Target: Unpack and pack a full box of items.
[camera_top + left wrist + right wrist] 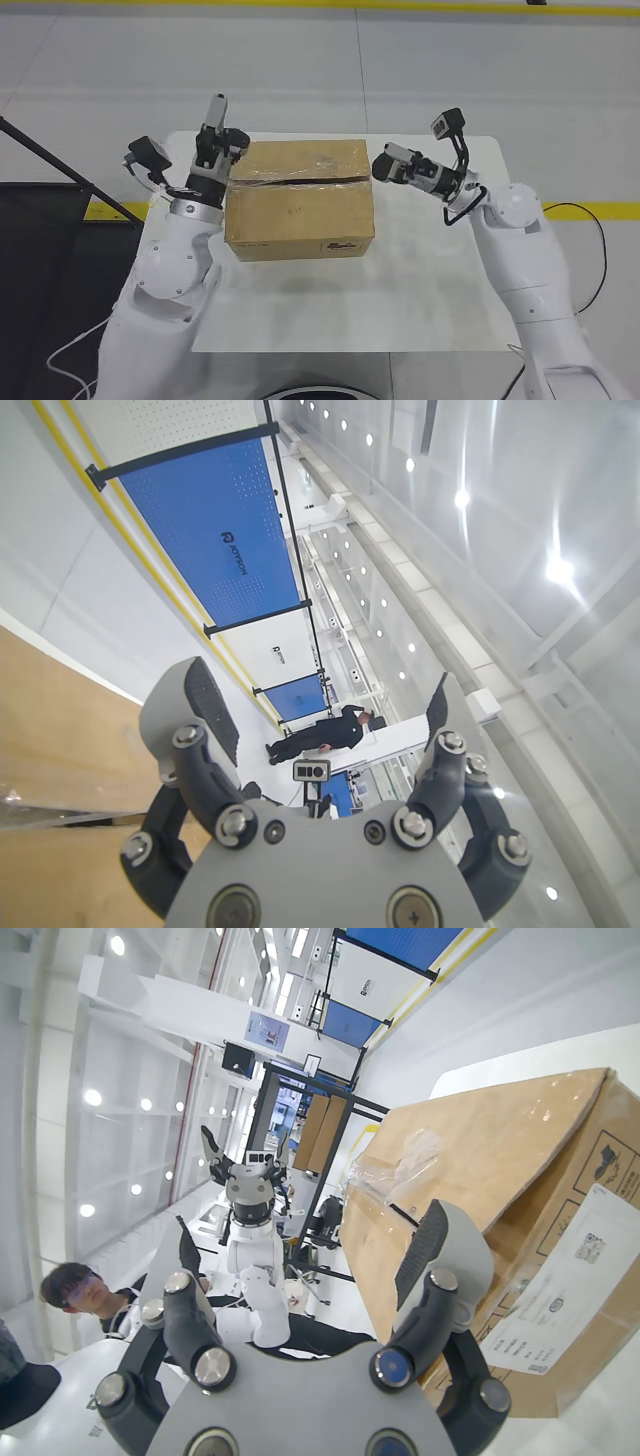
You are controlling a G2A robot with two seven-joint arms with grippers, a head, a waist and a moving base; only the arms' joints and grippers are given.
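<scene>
The left gripper is seen near the table's far left corner, just beside the left end of the box and pointing away from the robot. In the left wrist view this gripper is shown with its jaws spread wide and nothing held between them; a cardboard face of the box is visible close alongside. The box is placed in the middle of the far half of the table, its long side running across. Its top flaps are folded down, and crumpled clear tape is laid along the centre seam. Dark printing is carried on the near side wall. The right gripper is held just beside the right end of the box, level with the seam and pointing toward it. In the right wrist view this gripper is likewise shown wide open and empty, with the box next to one finger; whether that finger touches the cardboard cannot be told. A label is seen on the end wall.
</scene>
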